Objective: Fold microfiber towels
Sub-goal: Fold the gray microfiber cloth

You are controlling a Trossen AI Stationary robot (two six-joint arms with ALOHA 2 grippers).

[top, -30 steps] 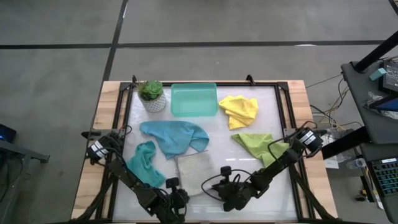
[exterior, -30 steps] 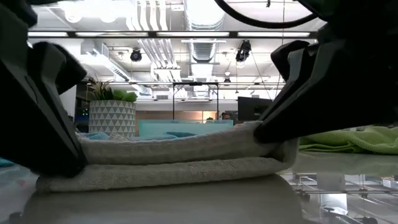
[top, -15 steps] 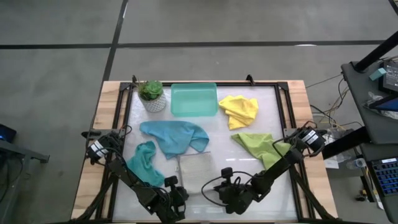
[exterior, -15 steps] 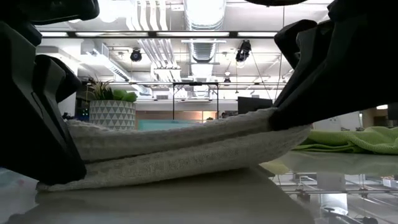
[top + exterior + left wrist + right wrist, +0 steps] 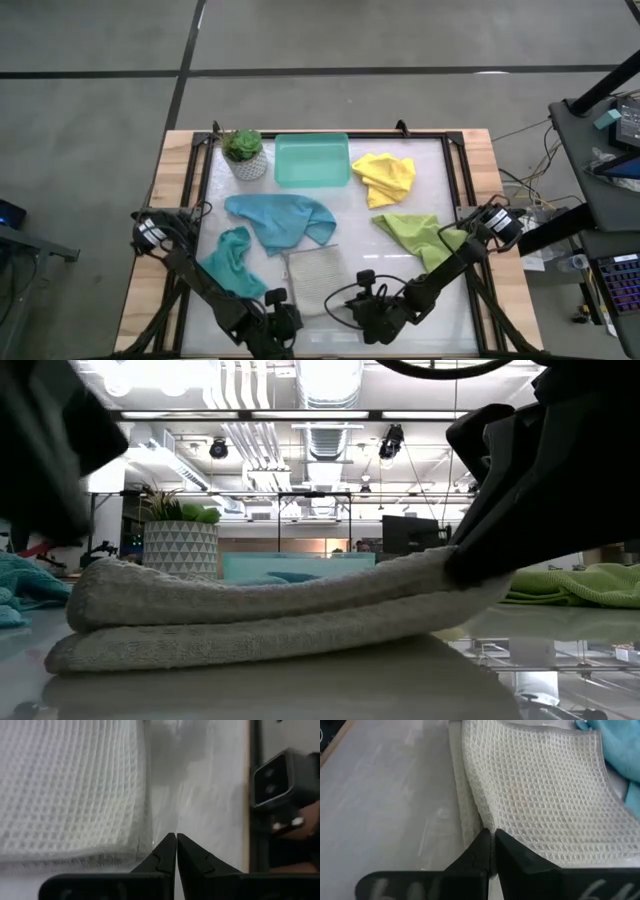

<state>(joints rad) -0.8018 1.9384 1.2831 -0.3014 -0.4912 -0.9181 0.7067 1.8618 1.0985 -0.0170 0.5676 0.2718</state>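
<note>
5 towels lie on the white table (image 5: 445, 300), seen from above. The light grey towel (image 5: 312, 277) sits low in the frame, just left of centre, folded into 2 layers; the low view shows the layers (image 5: 260, 620) stacked, the upper one lifted at its right end. The right gripper (image 5: 491, 851), at the lower middle of the high view, is closed and pinches the folded edge of the grey towel between its fingertips. The left gripper (image 5: 176, 851), at the bottom of the high view left of the grey towel, has its 2 fingers pressed together with nothing between them; its tips are moving, lifted off the table near the towel's edge, apart from the cloth.

1 teal-blue towel (image 5: 280, 219) is spread loosely left of centre, and a 2nd teal-blue towel (image 5: 232, 262) is crumpled below and left of it. The yellow towel (image 5: 385, 177) is bunched at the upper right, and the lime green towel (image 5: 420, 235) lies below it, toward the right edge. A teal tray (image 5: 312, 160) sits at the upper middle, with a potted plant (image 5: 244, 153) just left of it.
</note>
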